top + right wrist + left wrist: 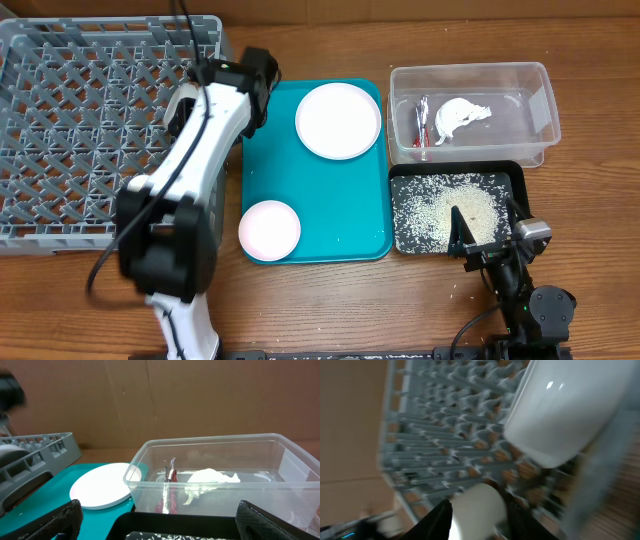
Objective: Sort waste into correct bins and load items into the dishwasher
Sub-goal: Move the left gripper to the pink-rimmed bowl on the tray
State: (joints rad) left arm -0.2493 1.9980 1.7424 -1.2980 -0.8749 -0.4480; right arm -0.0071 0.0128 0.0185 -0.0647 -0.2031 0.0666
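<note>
Right hand [487, 232]: at 5 o'clock of the surface, at the near edge of the black tray [510, 185]; fingers spread wide, holding nothing
Black tray: one, at 4 o'clock; rice grains [450, 208] spread over its floor, too many to count; a few strays seem to lie on the surface just beside its near edge
Small pinkish bowl [269, 229]: one, at 7 o'clock on the teal tray [340, 200]; not yet loaded
Plate [338, 120]: one, at 1 o'clock on the teal tray; not yet loaded
Clear tub [545, 95]: one, at 2 o'clock; holds one red wrapper [422, 122] and one napkin [460, 117]
Left hand [476, 524]: at 11 o'clock, over the right edge of the dish rack [70, 130]; a small white cup [479, 502] shows at its dark fingers; through the blur I cannot tell whether it is gripped or let go
Dish rack: one, at 10 o'clock; a larger pale rounded thing [565, 410] shows above the lattice, too blurred to name
Done, by my reading: wrapper, napkin and rice binned; cup at the rack
Left: plate and pinkish bowl; chopsticks and grey-green bowl not made out, so uncounted
</note>
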